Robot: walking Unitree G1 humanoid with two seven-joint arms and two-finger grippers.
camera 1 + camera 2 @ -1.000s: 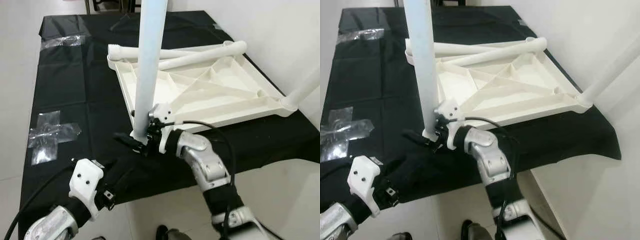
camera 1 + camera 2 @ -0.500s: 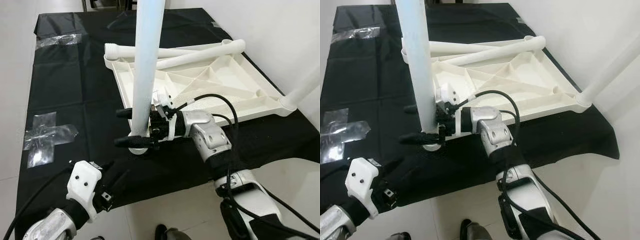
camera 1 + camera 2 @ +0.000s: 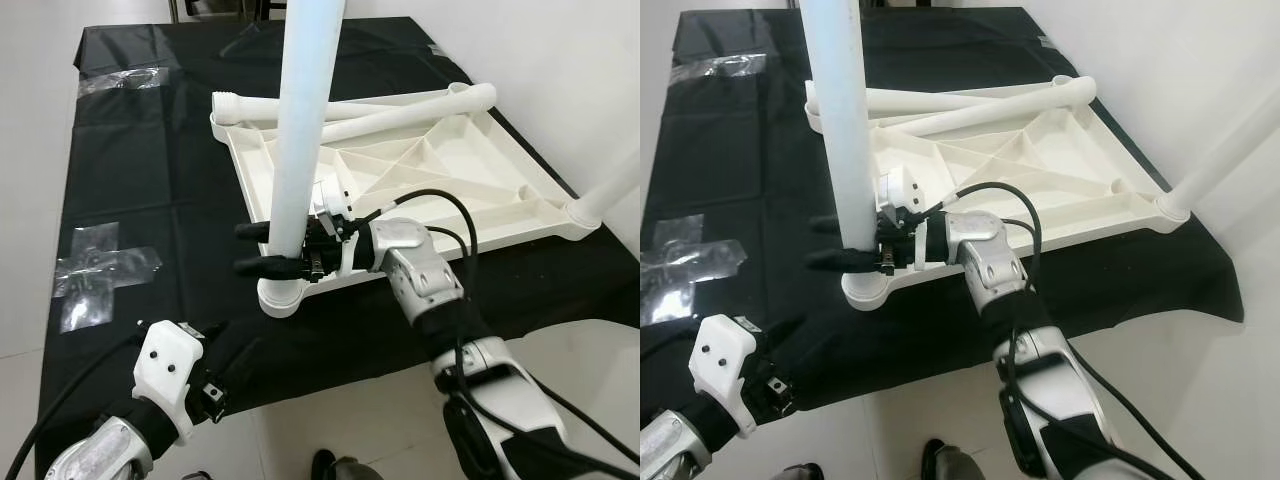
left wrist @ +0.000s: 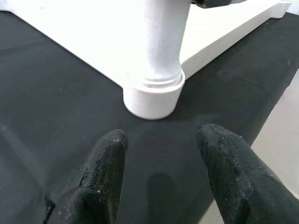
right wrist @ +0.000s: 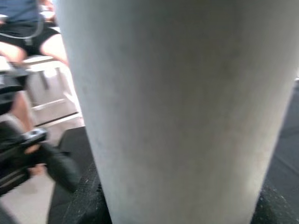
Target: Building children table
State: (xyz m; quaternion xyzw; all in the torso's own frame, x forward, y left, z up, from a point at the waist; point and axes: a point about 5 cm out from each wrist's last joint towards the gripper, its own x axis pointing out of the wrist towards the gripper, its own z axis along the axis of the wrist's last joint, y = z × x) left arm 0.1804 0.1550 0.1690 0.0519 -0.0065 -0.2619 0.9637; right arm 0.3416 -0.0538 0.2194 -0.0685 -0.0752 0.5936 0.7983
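The white children's table top (image 3: 430, 165) lies upside down on a black-covered table (image 3: 150, 180). A white table leg (image 3: 300, 140) stands upright in the near-left corner socket (image 3: 280, 297). My right gripper (image 3: 262, 247) is shut on this leg just above the socket, one black finger on each side; in the right wrist view the leg (image 5: 177, 107) is very close. My left gripper (image 4: 162, 135) hovers low over the cloth near the table's front edge, open and holding nothing, pointing at the socket (image 4: 153, 98).
Two loose white legs (image 3: 390, 108) lie across the far side of the table top. Another leg (image 3: 612, 180) stands upright at the right corner. Clear tape patches (image 3: 95, 270) are stuck on the cloth at left. A seated person (image 5: 28, 28) is off to the left of the table.
My right gripper's fingers, spread wide around the leg half a second ago, have closed on it a little higher up. The left arm has barely moved.
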